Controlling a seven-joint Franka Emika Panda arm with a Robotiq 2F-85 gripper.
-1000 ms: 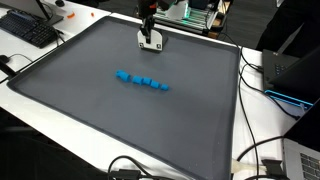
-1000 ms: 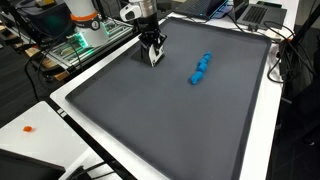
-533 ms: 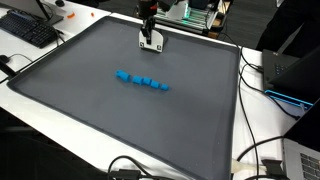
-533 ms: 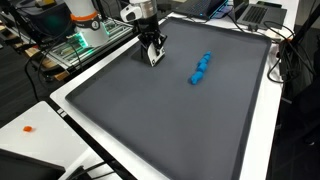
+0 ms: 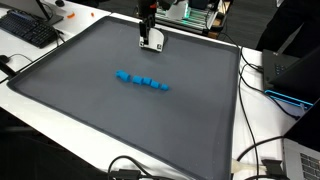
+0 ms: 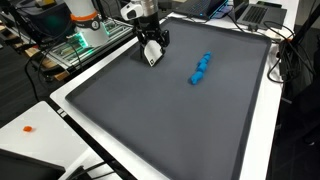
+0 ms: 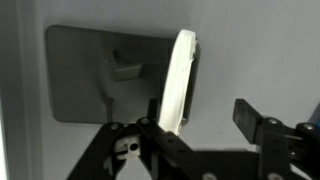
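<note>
the white piece (image 7: 182, 75) is standing on edge at the far side of the grey mat (image 5: 120, 120). the gripper (image 7: 200, 118) is hovering over it, jaws standing spread around it. a row of blue blocks (image 5: 141, 80) is lying well apart, nearer mid-mat.

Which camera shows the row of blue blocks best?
An exterior view, where the blue blocks lie crosswise and separate blocks show. In an exterior view nearer end-on the blue blocks bunch together; the wrist view misses them.
</note>
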